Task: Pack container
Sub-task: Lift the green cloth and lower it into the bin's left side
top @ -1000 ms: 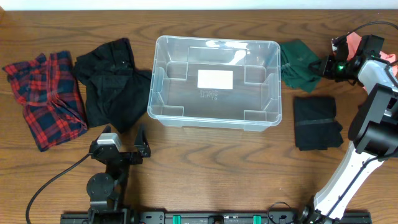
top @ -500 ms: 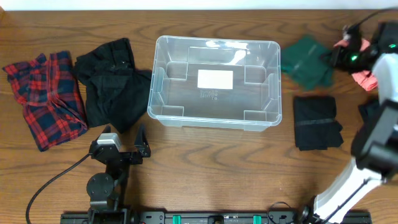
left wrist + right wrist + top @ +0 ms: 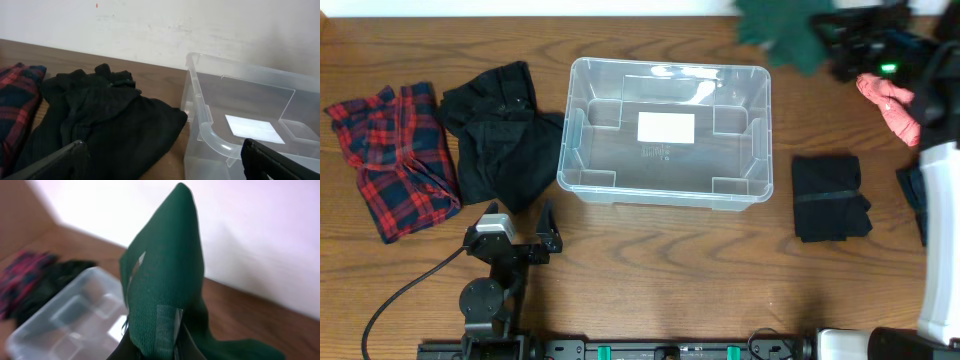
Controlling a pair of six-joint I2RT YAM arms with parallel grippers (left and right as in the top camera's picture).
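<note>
Fingers of your right gripper grip a green cloth in the overhead view; the container sits well apart, past their tips. Your left gripper rests spread, container ahead-right. Left wrist: beyond the parted fingers, container ahead-right, black garment ahead-left. Right wrist: cloth stands clamped, container beyond, lower left.
</note>
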